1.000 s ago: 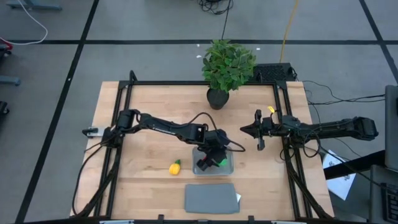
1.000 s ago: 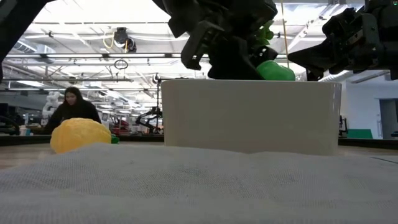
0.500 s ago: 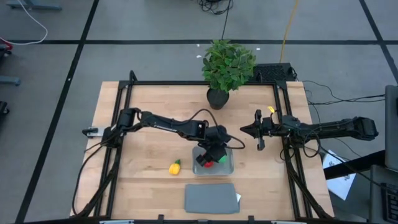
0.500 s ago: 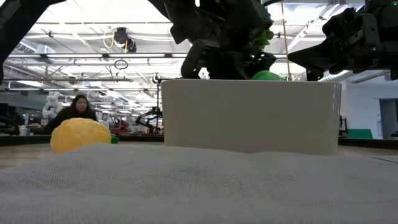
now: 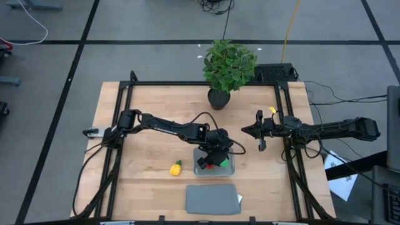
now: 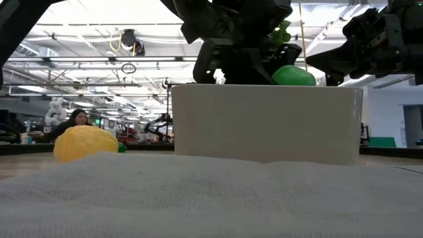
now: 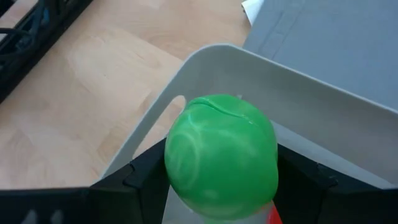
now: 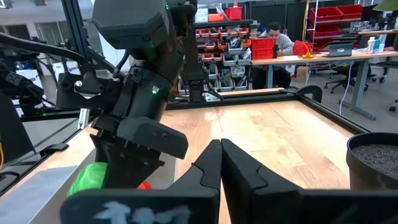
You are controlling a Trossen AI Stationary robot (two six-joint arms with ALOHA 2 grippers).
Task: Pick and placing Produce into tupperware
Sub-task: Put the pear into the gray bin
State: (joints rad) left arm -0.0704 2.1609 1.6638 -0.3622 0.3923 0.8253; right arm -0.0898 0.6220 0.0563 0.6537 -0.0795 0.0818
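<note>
Left gripper (image 5: 218, 159): we see it over the tupperware, clenched on the green piece, one dark finger (image 7: 149, 177) pressing each side of it.
Green piece (image 7: 221, 155): held just above the tupperware's inside; in the low view its top (image 6: 294, 75) shows over the rim, so we judge it raised off the floor of the container.
Red piece (image 5: 210, 165): we see it inside the tupperware, just beside the green one; a sliver of red also shows under the green piece in the left wrist view.
Tupperware (image 5: 227, 170): on the counter (image 5: 150, 112), near its front middle; the low view shows its pale wall (image 6: 264, 122) side-on.
Yellow piece (image 5: 176, 167): we find it lying on the counter outside the tupperware, near it on the left arm's side, green tip pointing away from the front edge.
Grey cloth: flat on the counter, just in front of the tupperware, apart from it.
Right gripper (image 5: 245, 130): waits above the counter's right part, well apart from the tupperware, fingers pressed together.
Plant (image 5: 229, 65): we see it in a dark pot at the counter's back edge.
Person (image 6: 74, 121): in the room behind.
</note>
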